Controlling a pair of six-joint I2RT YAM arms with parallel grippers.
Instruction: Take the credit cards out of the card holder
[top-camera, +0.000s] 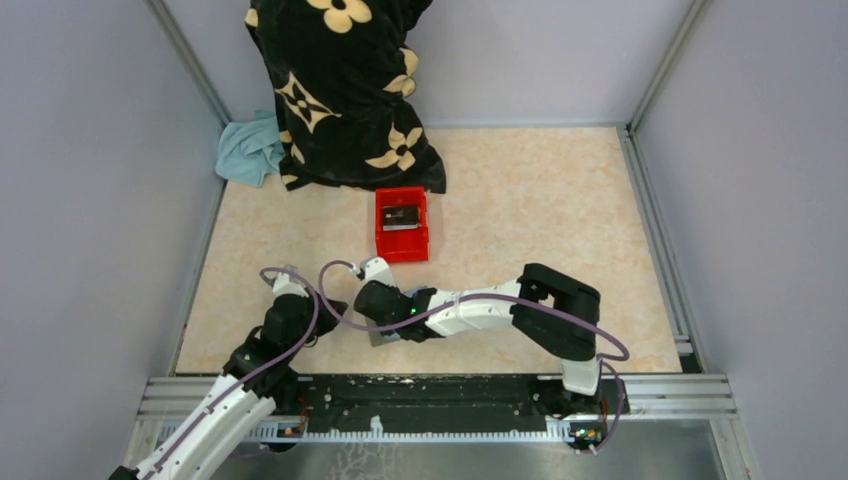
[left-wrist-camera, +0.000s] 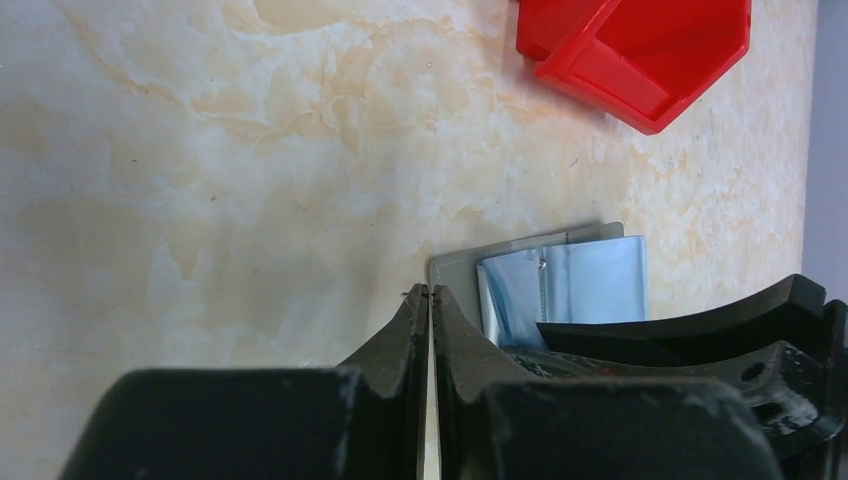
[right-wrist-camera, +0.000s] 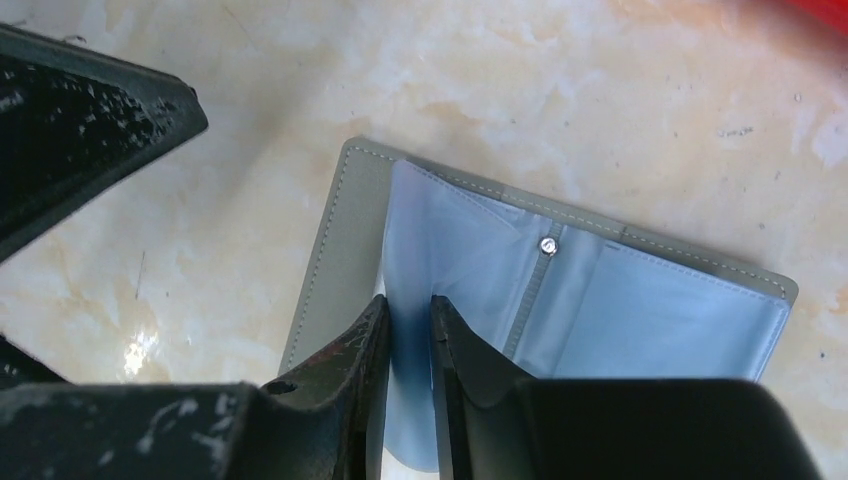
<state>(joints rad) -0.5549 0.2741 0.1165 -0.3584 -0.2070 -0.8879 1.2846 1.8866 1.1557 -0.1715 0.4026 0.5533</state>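
The card holder (right-wrist-camera: 640, 310) lies open on the marble table, grey outside and blue-grey inside, its pockets showing no cards. My right gripper (right-wrist-camera: 408, 300) stands over its left half. The jaws are drawn close with a narrow gap, and the blue pocket flap shows in that gap. Whether they pinch it I cannot tell. My left gripper (left-wrist-camera: 430, 290) is shut with nothing in it, its tips by the far left corner of the card holder (left-wrist-camera: 565, 280). A dark and silver credit card (top-camera: 401, 217) lies in the red bin (top-camera: 402, 247).
The red bin (left-wrist-camera: 640, 90) stands just beyond the card holder. A black cloth with tan flowers (top-camera: 340, 90) is heaped at the back, with a teal cloth (top-camera: 250, 150) beside it. Grey walls enclose the table on the left and right.
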